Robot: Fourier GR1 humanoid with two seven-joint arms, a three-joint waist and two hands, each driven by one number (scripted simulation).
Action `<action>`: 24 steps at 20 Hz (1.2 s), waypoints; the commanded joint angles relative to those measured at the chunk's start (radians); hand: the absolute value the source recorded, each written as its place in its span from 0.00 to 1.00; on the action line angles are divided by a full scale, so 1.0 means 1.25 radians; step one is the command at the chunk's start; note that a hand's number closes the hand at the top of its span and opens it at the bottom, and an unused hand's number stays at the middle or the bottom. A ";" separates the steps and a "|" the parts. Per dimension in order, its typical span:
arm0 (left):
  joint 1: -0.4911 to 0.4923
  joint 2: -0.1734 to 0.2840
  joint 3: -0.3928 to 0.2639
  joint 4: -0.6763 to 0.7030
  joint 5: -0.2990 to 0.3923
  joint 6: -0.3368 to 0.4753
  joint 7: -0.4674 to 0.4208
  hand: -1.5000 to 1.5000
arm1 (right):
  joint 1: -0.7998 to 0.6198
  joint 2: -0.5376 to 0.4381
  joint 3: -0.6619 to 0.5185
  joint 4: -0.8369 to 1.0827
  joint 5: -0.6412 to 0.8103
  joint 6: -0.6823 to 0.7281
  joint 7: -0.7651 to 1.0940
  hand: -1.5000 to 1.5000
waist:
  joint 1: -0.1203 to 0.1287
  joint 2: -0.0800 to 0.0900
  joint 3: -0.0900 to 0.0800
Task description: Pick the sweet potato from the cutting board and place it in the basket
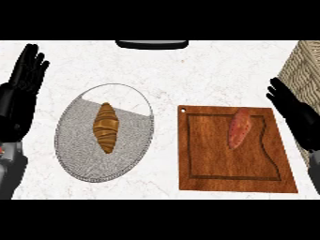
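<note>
A reddish sweet potato (240,128) lies lengthwise on the upper right part of a brown wooden cutting board (217,166). A flat grey oval placemat sits to the board's left and holds a brown croissant (106,127). My right hand (297,115) is open just right of the board, fingers straight and pointing up and left, a short gap from the sweet potato. My left hand (18,91) rests open at the left edge, fingers up, left of the placemat.
A woven wicker container (316,70) stands at the right edge behind my right hand. A dark rounded object (152,44) sits at the counter's far edge. White marble counter (162,70) lies between and around the objects.
</note>
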 commanded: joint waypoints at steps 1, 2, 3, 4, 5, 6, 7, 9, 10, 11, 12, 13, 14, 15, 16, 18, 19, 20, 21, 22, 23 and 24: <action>-0.005 -0.002 0.017 0.056 0.009 -0.022 0.018 0.50 | -0.065 0.022 -0.040 0.073 -0.004 0.033 -0.051 1.00 | -0.003 -0.016 0.013; 0.022 0.006 0.021 0.070 0.022 -0.035 0.012 0.50 | -0.068 0.028 -0.073 0.037 -0.047 0.040 -0.094 1.00 | -0.003 -0.015 0.013; 0.031 0.009 0.014 0.083 0.017 -0.027 0.042 0.50 | -0.112 0.016 -0.123 0.048 -0.089 0.067 -0.134 1.00 | 0.004 -0.011 0.015; 0.048 0.020 0.013 0.086 0.017 -0.033 0.067 0.50 | -0.148 0.022 -0.156 0.044 -0.123 0.068 -0.140 1.00 | 0.012 -0.012 0.015; 0.062 0.008 0.003 0.094 0.010 -0.021 0.071 0.50 | -0.178 0.003 -0.213 0.059 -0.167 0.094 -0.176 1.00 | 0.018 -0.007 0.017; 0.075 0.015 0.004 0.112 0.008 -0.022 0.090 0.50 | -0.203 0.003 -0.247 0.054 -0.196 0.104 -0.204 1.00 | 0.019 -0.006 0.018; 0.070 -0.012 -0.017 0.122 0.023 -0.033 0.089 0.50 | -0.178 -0.126 -0.065 -0.029 0.065 0.180 -0.259 1.00 | 0.023 -0.002 0.011; 0.078 0.000 -0.006 0.143 0.037 -0.053 0.100 0.50 | -0.159 -0.055 -0.003 -0.028 0.133 0.166 -0.357 0.00 | 0.023 -0.007 0.014; 0.056 0.007 -0.007 0.150 0.041 -0.060 0.126 0.50 | -0.184 -0.035 0.028 -0.035 0.214 0.085 -0.363 0.00 | 0.024 -0.008 0.013; 0.083 -0.003 -0.019 0.132 0.040 -0.058 0.132 0.50 | -0.181 0.011 0.059 -0.061 0.251 0.024 -0.364 0.00 | 0.021 -0.016 0.012; 0.058 0.007 0.005 0.169 0.043 -0.063 0.119 0.50 | -0.193 0.075 0.083 -0.050 0.280 -0.041 -0.359 0.00 | 0.010 -0.014 0.012; 0.033 0.021 0.029 0.193 0.049 -0.069 0.118 0.50 | -0.172 0.139 0.109 -0.081 0.292 -0.101 -0.341 0.00 | -0.002 -0.017 0.012; 0.048 0.010 0.015 0.189 0.039 -0.074 0.110 0.50 | -0.213 0.157 0.102 -0.059 0.305 -0.131 -0.306 0.00 | 0.001 -0.017 0.012; 0.031 0.004 0.025 0.230 0.041 -0.074 0.094 0.50 | -0.234 0.167 0.123 -0.090 0.339 -0.171 -0.244 0.00 | -0.006 -0.018 0.011; 0.042 -0.002 0.021 0.252 0.032 -0.079 0.068 0.50 | -0.242 0.205 0.150 -0.084 0.375 -0.212 -0.211 0.00 | -0.005 -0.018 0.011; 0.037 0.013 0.037 0.210 0.053 -0.096 0.120 0.50 | -0.258 0.161 0.120 -0.161 0.343 -0.162 -0.037 0.00 | -0.010 -0.021 0.012; 0.070 -0.003 0.038 0.257 0.041 -0.094 0.049 0.50 | -0.306 0.142 0.119 -0.174 0.346 -0.155 0.054 0.00 | -0.012 -0.022 0.011; 0.046 0.027 0.049 0.222 0.063 -0.114 0.101 0.50 | -0.350 0.127 0.119 -0.169 0.338 -0.124 0.130 0.00 | -0.008 -0.024 0.011; 0.068 -0.003 0.032 0.194 0.048 -0.080 0.098 0.50 | -0.338 0.104 0.130 -0.177 0.349 -0.110 0.180 0.00 | -0.009 -0.026 0.011; 0.069 -0.001 0.025 0.222 0.038 -0.096 0.072 0.50 | -0.360 0.077 0.138 -0.173 0.357 -0.079 0.229 0.00 | -0.013 -0.025 0.010; 0.030 0.014 0.042 0.236 0.043 -0.088 0.099 0.50 | -0.397 0.024 0.120 -0.173 0.346 -0.031 0.285 0.00 | -0.023 -0.027 0.009; 0.057 0.012 0.038 0.219 0.050 -0.097 0.095 0.50 | -0.431 -0.007 0.126 -0.153 0.370 -0.008 0.325 0.00 | -0.011 -0.028 0.008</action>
